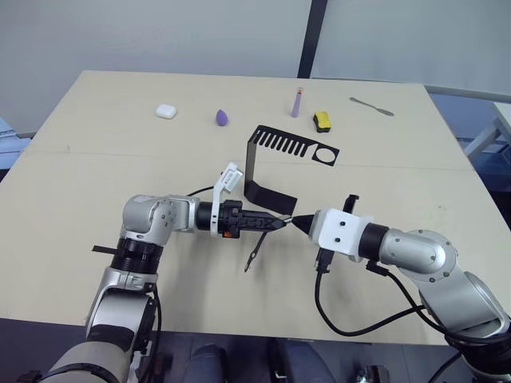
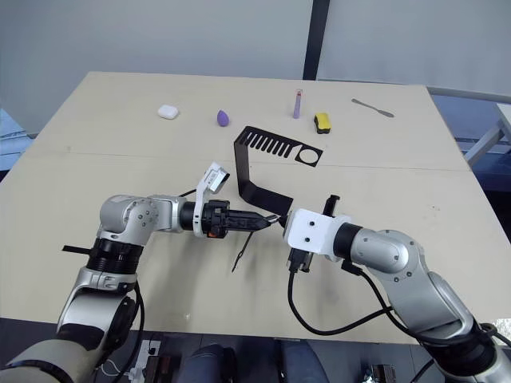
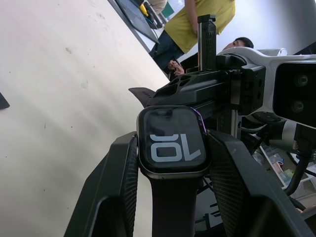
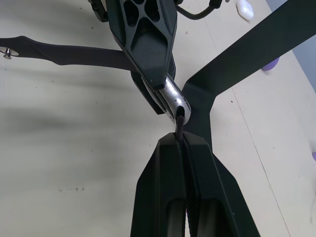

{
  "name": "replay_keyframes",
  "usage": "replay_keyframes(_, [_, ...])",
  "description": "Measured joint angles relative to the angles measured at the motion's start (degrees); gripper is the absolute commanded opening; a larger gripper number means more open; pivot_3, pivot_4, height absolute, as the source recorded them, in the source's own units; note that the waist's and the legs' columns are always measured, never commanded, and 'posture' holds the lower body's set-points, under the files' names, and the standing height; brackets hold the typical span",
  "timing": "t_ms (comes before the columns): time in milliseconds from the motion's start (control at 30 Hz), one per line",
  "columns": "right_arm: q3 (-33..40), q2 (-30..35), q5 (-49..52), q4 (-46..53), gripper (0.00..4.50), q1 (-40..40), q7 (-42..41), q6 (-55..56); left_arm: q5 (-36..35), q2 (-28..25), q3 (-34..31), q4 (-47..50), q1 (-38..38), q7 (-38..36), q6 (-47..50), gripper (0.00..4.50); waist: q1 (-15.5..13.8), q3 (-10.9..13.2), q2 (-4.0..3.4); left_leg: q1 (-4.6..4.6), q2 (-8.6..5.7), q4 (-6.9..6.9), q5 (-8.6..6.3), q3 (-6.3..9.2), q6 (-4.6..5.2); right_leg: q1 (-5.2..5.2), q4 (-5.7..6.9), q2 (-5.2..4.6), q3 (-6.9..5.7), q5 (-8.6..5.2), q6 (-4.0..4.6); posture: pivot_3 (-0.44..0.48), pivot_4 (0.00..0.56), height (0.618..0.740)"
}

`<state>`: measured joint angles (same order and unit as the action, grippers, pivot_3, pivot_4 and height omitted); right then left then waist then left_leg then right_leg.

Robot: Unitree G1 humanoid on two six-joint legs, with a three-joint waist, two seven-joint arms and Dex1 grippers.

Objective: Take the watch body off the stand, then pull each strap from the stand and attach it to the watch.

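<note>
Right tool (image 4: 183,132) pinching a thin strap end (image 4: 180,123) at the silvery watch body (image 4: 170,96), left tool (image 4: 145,39) clamping it, other strap (image 4: 69,53) trailing over the desk (image 4: 59,148) (stand foot (image 4: 256,54) behind)

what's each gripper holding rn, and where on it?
Left gripper: watch body, clamped by its side edges. Right gripper: second strap, pinched flat, end at the watch.
</note>
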<state>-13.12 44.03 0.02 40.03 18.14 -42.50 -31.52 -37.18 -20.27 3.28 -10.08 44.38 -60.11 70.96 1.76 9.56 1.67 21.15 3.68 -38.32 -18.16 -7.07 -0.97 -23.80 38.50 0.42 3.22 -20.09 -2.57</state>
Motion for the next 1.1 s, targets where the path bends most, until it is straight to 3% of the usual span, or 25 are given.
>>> replay_keyframes(1100, [0.0, -0.2, 0.0, -0.7, 0.00, 0.2, 0.0, 0.0, 0.0, 0.3, 0.0, 0.0, 0.1, 0.0, -0.3, 1.58, 0.0, 0.0, 0.00, 0.00, 0.00, 0.00, 0.00, 0.00, 0.00, 0.00, 0.00, 0.00, 0.00, 0.00, 0.00, 0.000, 0.150, 0.740])
